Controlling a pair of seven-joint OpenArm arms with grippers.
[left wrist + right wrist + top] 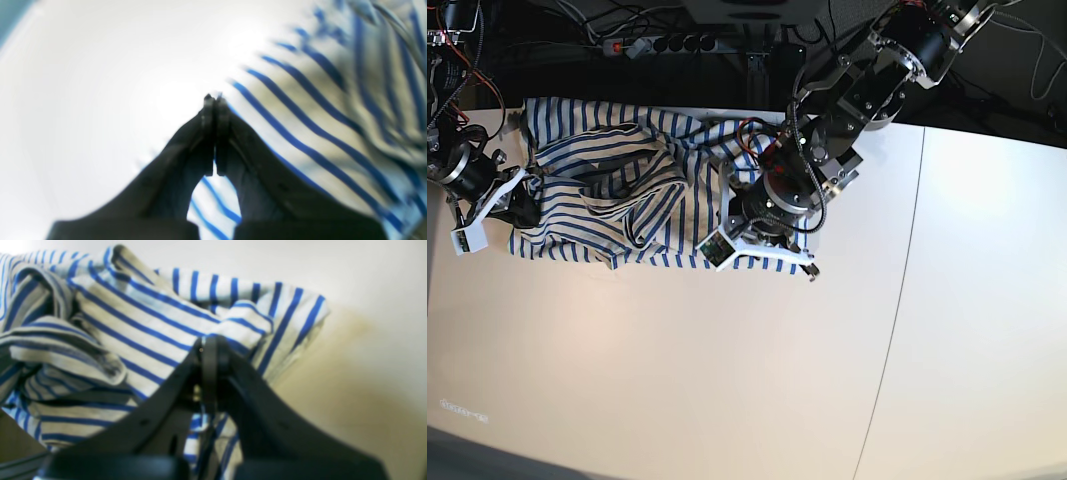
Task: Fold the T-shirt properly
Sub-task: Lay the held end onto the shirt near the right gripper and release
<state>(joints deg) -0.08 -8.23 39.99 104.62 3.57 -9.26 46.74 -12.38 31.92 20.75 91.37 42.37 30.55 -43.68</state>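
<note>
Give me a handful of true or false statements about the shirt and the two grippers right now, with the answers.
1. The T-shirt is folded into a neat rectangle. False: it lies rumpled and bunched.
2. The right gripper has its jaws closed above striped cloth. True.
3. The left gripper has its jaws spread wide. False: they are pressed together.
4. The shirt lies at the far edge of the table. True.
5. The shirt has red stripes. False: blue.

White table (pixel 727 380), seam line (pixel 897 330) down right side; black power strip (pixel 662 43), cables (pixel 577 15) behind.
</note>
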